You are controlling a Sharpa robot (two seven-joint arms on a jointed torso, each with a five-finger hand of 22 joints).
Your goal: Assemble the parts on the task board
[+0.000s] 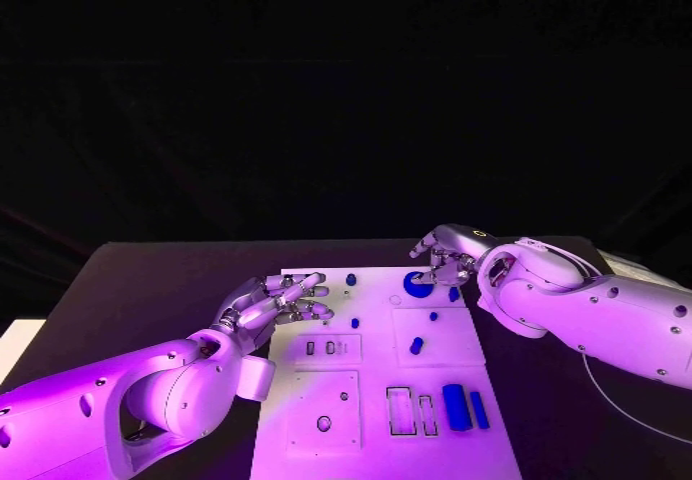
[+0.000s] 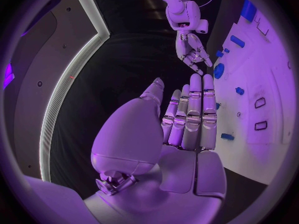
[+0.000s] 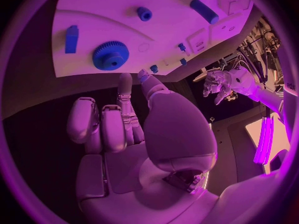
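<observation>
The task board (image 1: 387, 400) lies flat in the middle of the black table (image 1: 130, 290), its near end cut off at the lower edge of the head view. On its far right corner sits a blue gear (image 1: 418, 285), partly hidden behind the right hand (image 1: 444, 262); the right wrist view shows the gear (image 3: 111, 55) whole, toothed, with a raised hub. A small blue peg (image 1: 351, 279) stands at the far edge near the middle of the board, another tiny one (image 1: 433, 316) sits nearer on the right side, and a short blue piece (image 1: 415, 346) lies just nearer again. Near the right edge a long blue cylinder (image 1: 456, 407) lies beside a thinner blue bar (image 1: 479, 410), both just right of two rectangular slots (image 1: 411, 412).

The right hand hovers over the gear corner with its fingers bent downward and close together; whether they touch the gear cannot be told, and in its wrist view nothing sits in the palm. The left hand (image 1: 281, 303) is over the board's far left corner, fingers extended and lying side by side, holding nothing; its wrist view shows the fingers (image 2: 199, 115) straight and pressed together. What lies beneath that hand is hidden.
</observation>
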